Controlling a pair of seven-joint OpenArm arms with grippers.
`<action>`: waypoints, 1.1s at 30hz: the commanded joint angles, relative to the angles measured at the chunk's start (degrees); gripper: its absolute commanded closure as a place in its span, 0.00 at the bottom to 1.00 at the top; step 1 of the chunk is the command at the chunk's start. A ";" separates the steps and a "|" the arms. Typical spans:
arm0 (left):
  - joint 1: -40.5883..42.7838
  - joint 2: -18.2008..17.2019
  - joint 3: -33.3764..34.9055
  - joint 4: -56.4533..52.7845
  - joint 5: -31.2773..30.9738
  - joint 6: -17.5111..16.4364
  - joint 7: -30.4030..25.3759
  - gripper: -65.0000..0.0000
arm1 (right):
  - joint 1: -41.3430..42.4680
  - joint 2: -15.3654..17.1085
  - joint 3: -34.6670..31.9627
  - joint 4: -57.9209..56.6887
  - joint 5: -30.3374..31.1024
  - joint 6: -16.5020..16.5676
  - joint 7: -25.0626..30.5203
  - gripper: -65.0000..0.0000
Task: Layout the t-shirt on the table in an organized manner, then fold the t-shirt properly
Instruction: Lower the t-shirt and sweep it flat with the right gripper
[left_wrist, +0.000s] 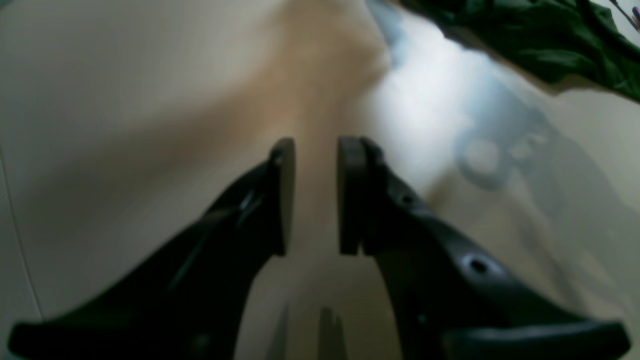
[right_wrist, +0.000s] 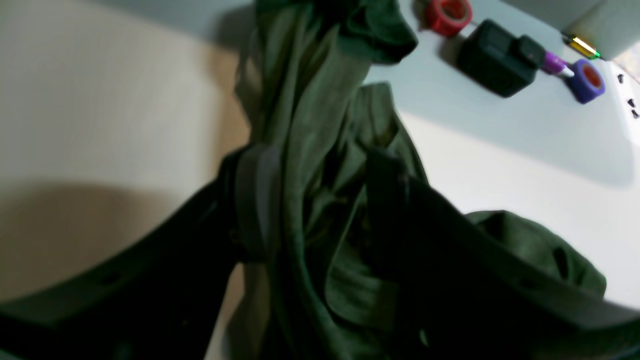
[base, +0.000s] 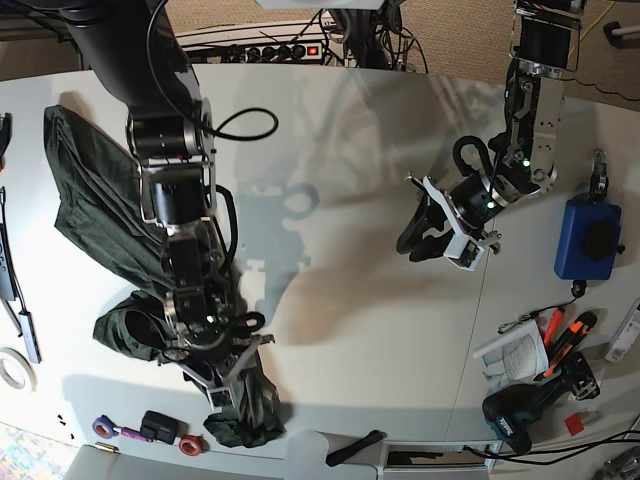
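The dark green t-shirt (base: 88, 205) lies crumpled along the left side of the white table (base: 350, 150), running from the far left corner down to the near edge. My right gripper (base: 232, 372) is part open over a bunched fold of it near the front edge; in the right wrist view the cloth (right_wrist: 320, 125) fills the gap between the fingers (right_wrist: 255, 200) of that gripper (right_wrist: 320, 200). My left gripper (base: 420, 240) hovers over bare table to the right, open and empty (left_wrist: 316, 195). One edge of the t-shirt (left_wrist: 540, 35) shows at the top right of its view.
A red tape roll (right_wrist: 448, 14), a black box (right_wrist: 500, 57) and a purple tape roll (right_wrist: 587, 80) lie by the near-left edge. At the right sit a blue pouch (base: 585, 238), orange-handled tools (base: 560, 335) and a drill (base: 525, 405). A seam (base: 480, 300) crosses the tabletop.
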 joint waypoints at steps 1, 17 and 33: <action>-1.03 -0.31 -0.17 1.01 -0.83 -0.20 -1.53 0.75 | 2.54 -0.20 0.07 -1.25 -0.02 -0.44 1.33 0.57; -1.05 -0.31 -0.17 1.01 -0.81 -0.15 -1.70 0.75 | 3.23 -0.92 0.07 -7.37 -0.04 -0.48 4.96 1.00; -1.05 -0.33 -0.17 1.01 0.48 1.75 -1.73 0.75 | -17.03 -0.90 0.04 40.79 0.42 1.97 -13.40 1.00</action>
